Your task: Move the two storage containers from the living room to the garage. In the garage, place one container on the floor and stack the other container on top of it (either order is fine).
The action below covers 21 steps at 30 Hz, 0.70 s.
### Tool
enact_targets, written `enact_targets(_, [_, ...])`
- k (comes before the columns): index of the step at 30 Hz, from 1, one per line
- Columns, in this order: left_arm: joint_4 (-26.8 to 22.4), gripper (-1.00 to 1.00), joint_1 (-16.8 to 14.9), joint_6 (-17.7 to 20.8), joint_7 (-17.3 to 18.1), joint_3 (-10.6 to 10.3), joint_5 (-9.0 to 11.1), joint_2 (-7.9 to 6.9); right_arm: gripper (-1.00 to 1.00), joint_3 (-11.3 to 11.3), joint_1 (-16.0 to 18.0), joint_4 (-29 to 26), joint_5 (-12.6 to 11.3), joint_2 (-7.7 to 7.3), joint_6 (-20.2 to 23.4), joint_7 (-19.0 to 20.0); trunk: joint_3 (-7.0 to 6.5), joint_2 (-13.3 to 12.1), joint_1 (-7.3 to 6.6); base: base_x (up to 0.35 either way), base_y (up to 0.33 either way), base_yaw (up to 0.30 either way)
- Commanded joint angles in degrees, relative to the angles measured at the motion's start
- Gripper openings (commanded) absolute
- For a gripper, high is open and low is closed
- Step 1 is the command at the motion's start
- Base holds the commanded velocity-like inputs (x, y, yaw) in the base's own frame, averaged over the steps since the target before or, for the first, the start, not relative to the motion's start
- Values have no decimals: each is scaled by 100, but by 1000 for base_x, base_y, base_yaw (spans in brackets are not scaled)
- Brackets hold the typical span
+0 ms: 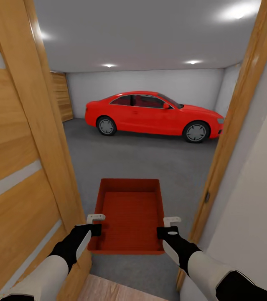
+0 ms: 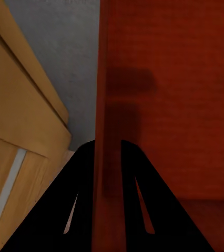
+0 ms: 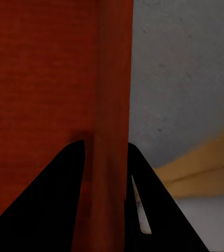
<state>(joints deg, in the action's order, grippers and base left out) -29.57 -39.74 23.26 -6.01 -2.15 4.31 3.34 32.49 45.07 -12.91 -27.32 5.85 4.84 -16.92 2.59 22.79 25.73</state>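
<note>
Currently one storage container (image 1: 129,215) is held level between both arms in the doorway, with its long axis pointed ahead toward the red car (image 1: 154,115). The left gripper (image 1: 95,223) is clamped on the container's left wall and the right gripper (image 1: 169,225) on its right wall, each near the rear end. Beyond the open wooden door (image 1: 20,159), the grey garage floor (image 1: 150,163) is seen ahead, where the container is judged to be set down.
</note>
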Motion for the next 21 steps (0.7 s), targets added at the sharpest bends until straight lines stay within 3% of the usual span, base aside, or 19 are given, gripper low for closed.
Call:
enact_targets(1, [-19,-100,-7,38,-67,75,-88,35,-100,12,2,-1,7,4,31,-487,13,13,6,212,232,0])
enact_targets(6, [-22,-100,-7,38,-69,74,-88,35,-100,12,2,-1,-1,4,31,-491,13,13,6,204,205,-28])
enact_targets(16, [-21,-100,-7,38,-68,76,-88,35,-100,12,2,-1,-2,4,27,-574,13,13,6,112,92,-217])
enact_targets(21, [-19,-100,-7,38,-67,74,-88,36,-100,12,2,-1,0,4,26,-575,13,13,6,183,194,-45])
